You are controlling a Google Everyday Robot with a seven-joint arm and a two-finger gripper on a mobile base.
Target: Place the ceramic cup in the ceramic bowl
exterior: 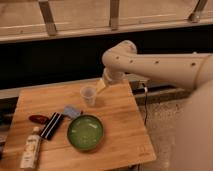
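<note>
The ceramic cup (88,95) is small, pale and handle-less, standing upright on the wooden table (125,125) near its middle back. The ceramic bowl (85,132) is round and green, in front of the cup and a short gap from it, with nothing inside. My gripper (101,85) hangs from the white arm (150,65) just right of the cup's rim, close beside it.
A blue-grey packet (71,111) lies between cup and bowl. A black flat box (51,125), a dark red item (38,119) and a pale bottle (31,148) lie at the table's left. A dark wall and railing run behind.
</note>
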